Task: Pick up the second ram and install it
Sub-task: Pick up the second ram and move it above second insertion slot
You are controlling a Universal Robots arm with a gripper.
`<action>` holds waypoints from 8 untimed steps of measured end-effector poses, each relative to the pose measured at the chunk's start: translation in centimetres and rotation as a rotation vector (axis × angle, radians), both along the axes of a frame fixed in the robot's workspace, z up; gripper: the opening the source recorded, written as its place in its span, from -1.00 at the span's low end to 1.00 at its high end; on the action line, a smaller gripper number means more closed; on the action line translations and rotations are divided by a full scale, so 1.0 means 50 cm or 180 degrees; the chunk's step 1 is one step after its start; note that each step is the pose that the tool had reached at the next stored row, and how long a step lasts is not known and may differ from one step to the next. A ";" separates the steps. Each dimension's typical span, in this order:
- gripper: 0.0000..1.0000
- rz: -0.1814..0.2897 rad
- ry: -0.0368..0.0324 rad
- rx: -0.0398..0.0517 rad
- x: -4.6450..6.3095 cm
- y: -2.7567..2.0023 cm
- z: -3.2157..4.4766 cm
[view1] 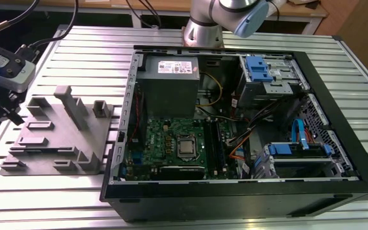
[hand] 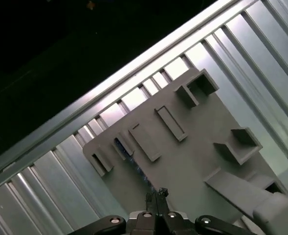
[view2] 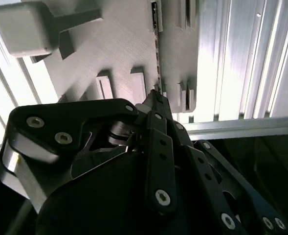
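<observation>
My gripper (view1: 2,109) hangs at the exterior view's far left, over the left end of the grey holder block (view1: 56,139). In both wrist views its dark fingers meet at the tips (view2: 156,98) (hand: 156,192). The second ram (view2: 156,49) (hand: 133,165), a thin dark blue strip seen edge-on, runs out from between the tips above the holder block (view2: 119,44) (hand: 192,161). The open computer case (view1: 235,189) lies to the exterior view's right. Inside it are the green motherboard (view1: 168,141) and its black slot rails (view1: 212,143).
The ribbed aluminium table (view1: 88,52) carries the block and the case. Tall grey posts (view1: 75,103) rise from the block near the gripper. The arm's base (view1: 203,28) stands behind the case. Inside the case are a power supply (view1: 168,84), cables and blue drive bays (view1: 258,69).
</observation>
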State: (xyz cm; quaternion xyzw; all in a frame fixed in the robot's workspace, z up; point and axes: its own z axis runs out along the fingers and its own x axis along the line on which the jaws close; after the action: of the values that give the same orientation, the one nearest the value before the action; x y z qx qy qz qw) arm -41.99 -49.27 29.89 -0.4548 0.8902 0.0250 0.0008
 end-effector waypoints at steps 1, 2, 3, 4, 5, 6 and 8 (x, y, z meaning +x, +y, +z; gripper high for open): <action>-0.86 0.0057 0.0000 0.0000 0.000 0.0000 0.000; -0.86 0.0114 0.0000 0.0000 0.000 0.0000 0.000; -0.86 0.0172 0.0000 0.0000 0.000 0.0000 0.000; -0.86 0.0234 0.0000 0.0000 0.000 0.0000 -0.001; -0.86 0.0290 0.0000 0.0000 0.000 0.0000 -0.001; -0.86 0.0347 0.0000 0.0000 0.000 0.0000 -0.001; -0.86 0.0461 0.0000 0.0000 0.000 0.0000 -0.001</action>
State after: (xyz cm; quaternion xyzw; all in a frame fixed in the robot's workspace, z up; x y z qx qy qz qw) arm -41.99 -49.27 29.82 -0.5180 0.8550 0.0250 -0.0010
